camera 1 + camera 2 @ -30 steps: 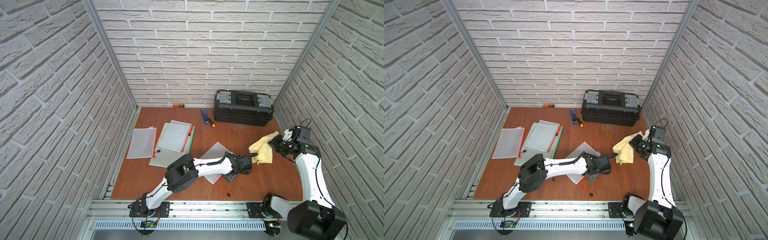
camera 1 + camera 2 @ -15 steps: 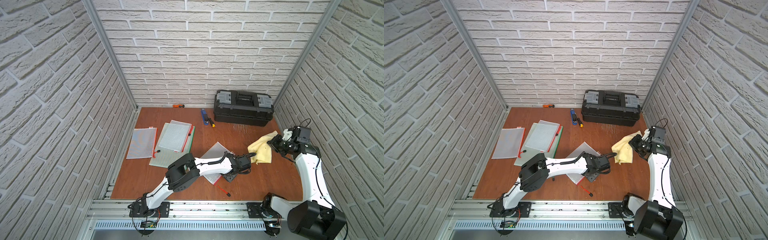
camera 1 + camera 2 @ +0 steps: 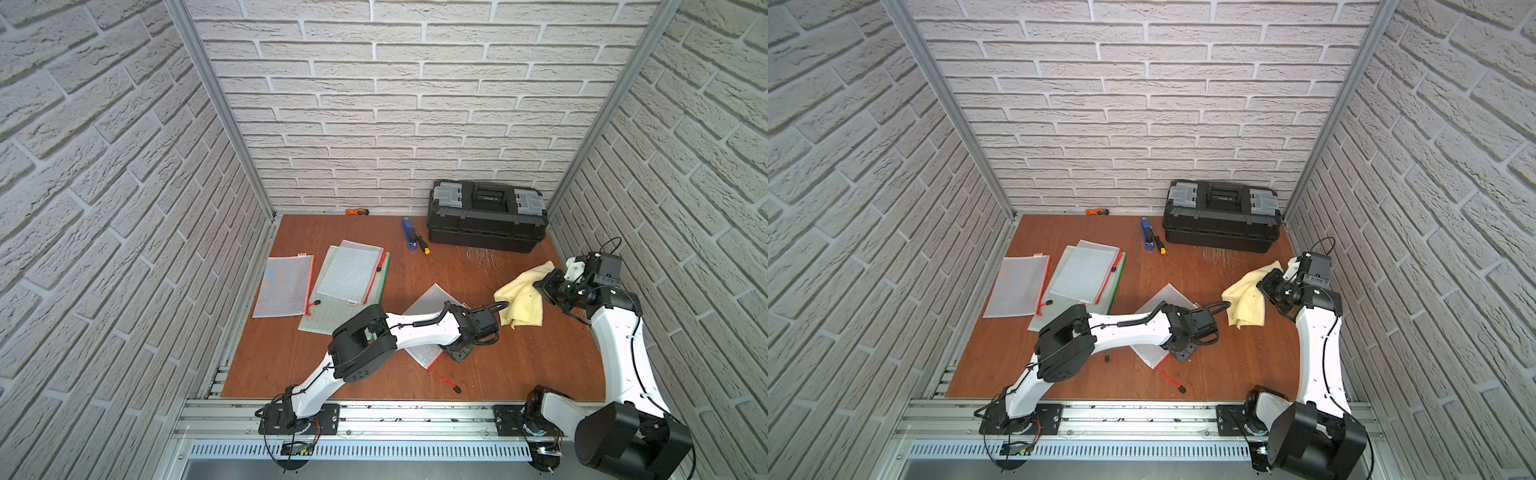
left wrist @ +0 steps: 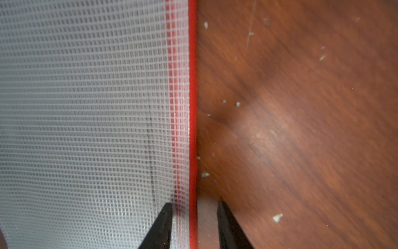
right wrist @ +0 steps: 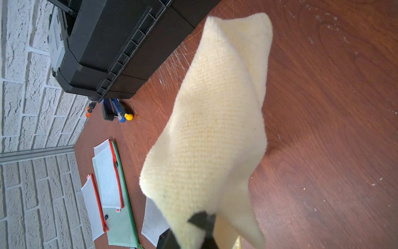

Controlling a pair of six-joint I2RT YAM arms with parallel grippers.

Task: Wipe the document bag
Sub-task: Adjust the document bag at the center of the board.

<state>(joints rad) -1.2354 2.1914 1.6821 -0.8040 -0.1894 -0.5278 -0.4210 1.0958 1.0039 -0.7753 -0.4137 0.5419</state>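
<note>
A translucent white mesh document bag point(image 3: 430, 297) with a red zip edge lies flat near the middle of the brown wooden bench point(image 3: 519, 374). It is partly covered by the left arm, which stretches across it from the near left. The left end effector point(image 4: 195, 203) is down at the bag's near-right edge. In the left wrist view its two black fingers point(image 4: 163, 224) stand spread on either side of the red trim, with a gap between the trim and one finger. To the right, clear of the bag, the right end effector point(image 3: 545, 287) is pressed together on a fold of a pale yellow woven cloth point(image 3: 521, 307), which hangs from it. Whether the cloth's lower corner touches the bench I cannot tell. A black plastic toolbox point(image 3: 486, 218) sits at the far right against the wall. Three more mesh pouches point(image 3: 351, 270) lie on the left side.
</note>
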